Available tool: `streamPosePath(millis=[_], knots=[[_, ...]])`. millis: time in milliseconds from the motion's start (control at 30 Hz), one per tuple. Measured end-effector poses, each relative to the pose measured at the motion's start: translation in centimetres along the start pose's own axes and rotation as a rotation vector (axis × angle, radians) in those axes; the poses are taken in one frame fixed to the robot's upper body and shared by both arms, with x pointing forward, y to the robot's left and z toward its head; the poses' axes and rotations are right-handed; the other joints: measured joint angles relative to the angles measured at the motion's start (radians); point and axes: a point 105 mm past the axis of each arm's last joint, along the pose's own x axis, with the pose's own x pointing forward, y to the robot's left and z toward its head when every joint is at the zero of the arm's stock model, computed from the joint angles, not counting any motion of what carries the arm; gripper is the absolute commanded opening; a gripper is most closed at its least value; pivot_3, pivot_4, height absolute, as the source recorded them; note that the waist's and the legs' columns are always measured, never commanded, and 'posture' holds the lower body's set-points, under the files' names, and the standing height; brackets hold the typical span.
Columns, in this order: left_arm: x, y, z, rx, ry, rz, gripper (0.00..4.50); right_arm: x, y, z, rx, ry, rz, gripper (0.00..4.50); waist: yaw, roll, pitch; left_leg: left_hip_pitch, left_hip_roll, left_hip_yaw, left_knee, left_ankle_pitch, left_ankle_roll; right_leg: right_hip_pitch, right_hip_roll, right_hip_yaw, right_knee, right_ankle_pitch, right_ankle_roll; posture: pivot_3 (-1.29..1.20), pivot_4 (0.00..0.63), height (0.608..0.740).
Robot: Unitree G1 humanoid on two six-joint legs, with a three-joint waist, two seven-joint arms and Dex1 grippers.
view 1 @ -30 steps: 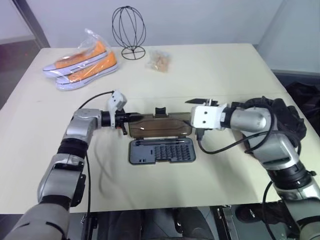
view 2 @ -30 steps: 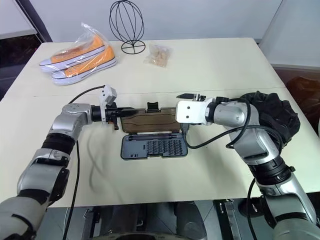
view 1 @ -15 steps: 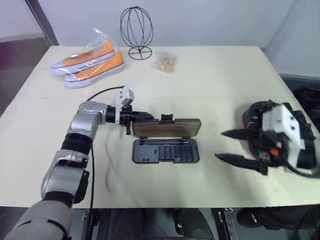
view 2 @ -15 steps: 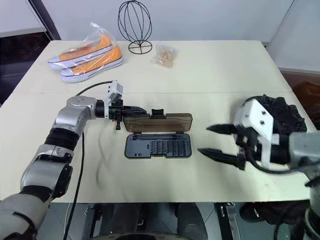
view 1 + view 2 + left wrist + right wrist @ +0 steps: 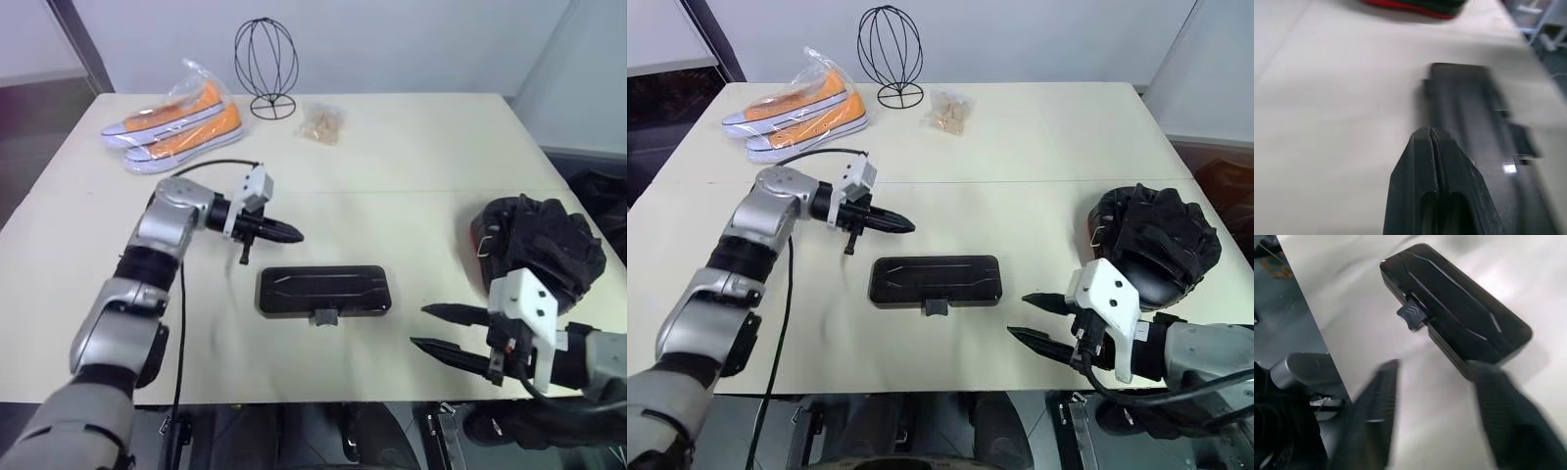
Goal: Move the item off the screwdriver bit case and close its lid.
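Right eye view gives me the screwdriver bit case (image 5: 935, 281) flat on the worktop (image 5: 1038, 147), its lid (image 5: 1459, 316) down and the latch tab (image 5: 937, 306) at the near edge. I see the item (image 5: 1156, 245), a padded mitt, lying well apart to the right. My left claw (image 5: 906, 227) is pinched closed and empty, hovering just behind the case. My right claw (image 5: 1029, 318) holds nothing, its fingers apart. I judge the case stiff, light and slick, so I'd press on the lid near the tab. The mitt looks soft; I'd pinch its strap.
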Motion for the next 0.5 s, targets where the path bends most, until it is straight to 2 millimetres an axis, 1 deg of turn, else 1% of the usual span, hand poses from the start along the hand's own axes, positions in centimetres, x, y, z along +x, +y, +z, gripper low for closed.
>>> streamPosePath(millis=[33, 67, 133, 233, 267, 333, 367, 400, 500], knots=[[0.3, 0.3, -0.1, 0.005, 0.007, 0.004, 0.00, 0.4, 0.3, 0.0, 0.001, -0.005, 0.015, 0.17, 0.000, 0.000, 0.000, 0.000, 0.000, 0.000, 0.000, 0.000, 0.001, 0.000, 0.000, 0.000, 0.000, 0.000, 0.000, 0.00, 0.150, 0.740], [0.9, 0.5, -0.4, 0.010, 0.019, 0.005, 0.00, 1.0, 0.5, -0.1, -0.002, -0.006, 0.026, 0.06, 0.000, 0.000, 0.000, 0.000, 0.000, 0.000, 0.000, -0.001, 0.001, 0.000, 0.000, 0.000, 0.000, 0.000, 0.000, 0.00, 0.150, 0.740], [2.0, 0.5, -1.0, 0.020, 0.043, -0.009, 0.00, 2.1, 1.0, -0.4, -0.011, -0.004, 0.052, 0.06, -0.002, 0.000, 0.000, 0.000, 0.000, 0.000, 0.000, -0.001, 0.002, 0.000, 0.000, 0.000, 0.000, 0.000, 0.000, 0.00, 0.150, 0.740], [4.1, -0.2, -2.2, 0.037, 0.091, -0.066, 0.00, 4.4, 1.7, -0.3, -0.049, -0.016, 0.093, 0.06, -0.004, -0.001, 0.000, 0.000, 0.000, 0.000, 0.000, -0.001, 0.002, -0.001, 0.000, 0.000, 0.000, 0.000, 0.001, 0.00, 0.150, 0.740], [5.0, -0.6, -2.8, 0.060, 0.128, -0.090, 0.00, 6.0, 1.6, -0.3, -0.083, -0.012, 0.103, 0.06, -0.007, -0.001, 0.000, 0.000, 0.000, 0.000, 0.001, -0.001, 0.002, -0.001, 0.000, 0.000, 0.000, 0.000, 0.000, 0.00, 0.150, 0.740], [7.1, -1.7, -3.2, 0.108, 0.168, -0.159, 0.00, 8.4, 1.4, -1.1, -0.092, 0.016, 0.097, 0.06, -0.003, -0.001, 0.000, -0.001, -0.001, 0.000, 0.001, -0.001, 0.002, -0.001, 0.000, 0.000, 0.001, 0.000, 0.000, 0.00, 0.150, 0.740], [7.6, -2.0, -3.4, 0.123, 0.179, -0.178, 0.00, 9.4, 1.3, -1.5, -0.091, 0.032, 0.092, 0.06, -0.003, -0.001, 0.000, -0.001, -0.001, 0.000, 0.001, -0.001, 0.002, -0.002, 0.000, 0.000, 0.001, 0.000, 0.000, 0.00, 0.150, 0.740], [7.7, -2.1, -3.5, 0.131, 0.189, -0.184, 0.00, 9.9, 1.2, -1.7, -0.087, 0.037, 0.083, 0.06, -0.003, -0.001, 0.000, -0.002, -0.001, 0.000, 0.001, -0.001, 0.002, -0.003, 0.000, 0.000, 0.001, 0.000, 0.000, 0.00, 0.150, 0.740], [7.3, -2.1, -3.8, 0.165, 0.211, -0.190, 0.00, 11.4, 0.6, -2.1, -0.113, 0.058, 0.067, 0.06, -0.004, -0.001, 0.000, -0.001, -0.001, 0.000, 0.001, -0.002, 0.003, -0.003, -0.001, 0.001, 0.001, 0.000, 0.000, 0.00, 0.150, 0.740]])
